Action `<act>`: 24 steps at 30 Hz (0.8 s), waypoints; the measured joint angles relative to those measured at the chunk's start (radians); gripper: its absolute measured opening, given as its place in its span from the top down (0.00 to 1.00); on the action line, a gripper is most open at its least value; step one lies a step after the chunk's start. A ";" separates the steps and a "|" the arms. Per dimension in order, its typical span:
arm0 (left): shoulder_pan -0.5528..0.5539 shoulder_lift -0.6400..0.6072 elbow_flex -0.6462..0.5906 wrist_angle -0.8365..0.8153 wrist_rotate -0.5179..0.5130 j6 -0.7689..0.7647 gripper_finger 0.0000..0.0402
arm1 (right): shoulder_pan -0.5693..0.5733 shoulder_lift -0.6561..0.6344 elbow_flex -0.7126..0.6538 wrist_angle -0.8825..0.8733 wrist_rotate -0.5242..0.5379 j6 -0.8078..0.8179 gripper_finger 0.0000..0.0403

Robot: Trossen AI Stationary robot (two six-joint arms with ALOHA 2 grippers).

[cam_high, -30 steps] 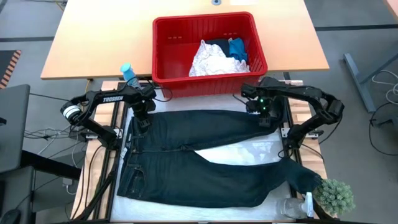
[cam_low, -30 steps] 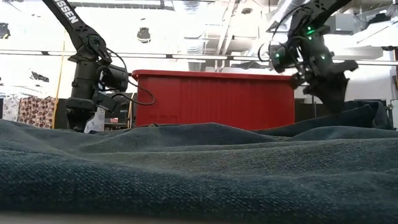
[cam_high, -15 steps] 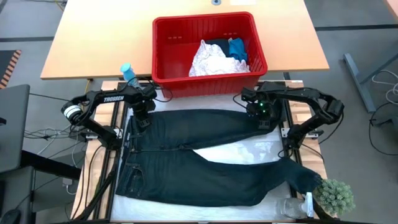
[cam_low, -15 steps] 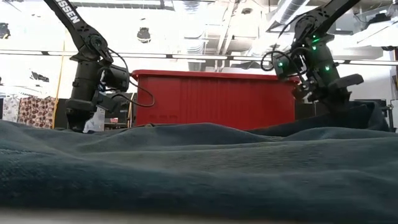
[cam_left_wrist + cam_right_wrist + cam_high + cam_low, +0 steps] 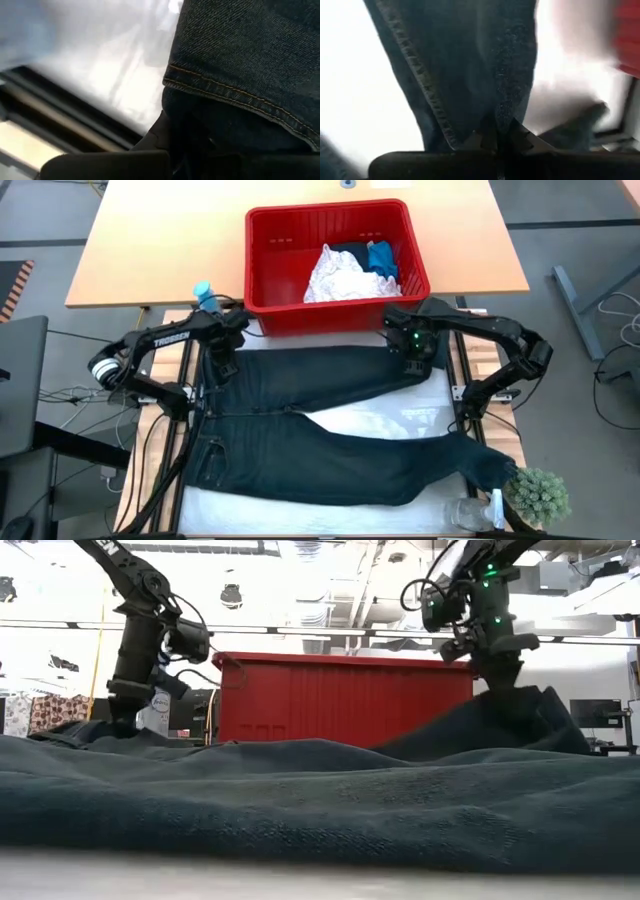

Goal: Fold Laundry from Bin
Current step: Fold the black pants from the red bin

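Note:
A pair of dark jeans (image 5: 330,450) lies spread on the white table top, waist toward the left edge and legs toward the right. My left gripper (image 5: 222,362) is shut on the far waist corner. My right gripper (image 5: 416,362) is shut on the end of the far leg, which rises in a peak (image 5: 510,715) in the low view. Behind the jeans stands the red bin (image 5: 262,290). It holds a white crinkled item (image 5: 335,275), a small blue one (image 5: 382,258) and something black. My left gripper pinches the jeans' far waist corner by its stitched edge (image 5: 220,92) between its two fingers, coming from above and pointing down. That corner is lifted a little; the rest of the waist lies on the table. My right gripper pinches the far leg near its end, beside a stitched seam (image 5: 427,107), between its two fingers from above, pointing down. The cloth hangs from the fingers in a tent (image 5: 480,725), with the leg's lower parts still on the table.
A blue-capped bottle (image 5: 206,297) stands beside the bin's left near corner. A small potted plant (image 5: 538,495) and a clear jar (image 5: 465,513) sit at the near right corner, close to the near leg's hem. A wooden table (image 5: 150,250) carries the bin.
My right gripper has shut on the end of the far leg. Both grippers have then risen, drawing the jeans' far edge up off the table. The far leg now stands in a peak under the right gripper, while the near leg and the near waist stay flat.

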 joint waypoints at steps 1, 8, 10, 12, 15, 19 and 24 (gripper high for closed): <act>0.000 -0.008 0.012 -0.007 -0.012 -0.002 1.00 | -0.005 0.000 0.010 -0.010 0.032 0.013 0.94; 0.000 -0.079 0.104 -0.059 -0.037 -0.023 1.00 | 0.000 -0.046 0.065 -0.073 0.201 0.149 0.94; 0.000 -0.103 0.122 -0.070 -0.038 -0.030 1.00 | 0.013 -0.084 0.098 -0.093 0.202 0.182 0.94; 0.000 -0.127 0.138 -0.082 -0.035 -0.033 1.00 | 0.033 -0.123 0.135 -0.123 0.202 0.219 0.94; 0.000 -0.155 0.164 -0.111 -0.032 -0.033 1.00 | 0.070 -0.178 0.194 -0.199 0.201 0.293 0.94; -0.002 -0.192 0.208 -0.153 -0.041 -0.047 1.00 | 0.153 -0.248 0.245 -0.288 0.202 0.429 0.94; -0.031 -0.249 0.265 -0.178 -0.035 -0.083 1.00 | 0.304 -0.329 0.251 -0.293 0.188 0.551 0.94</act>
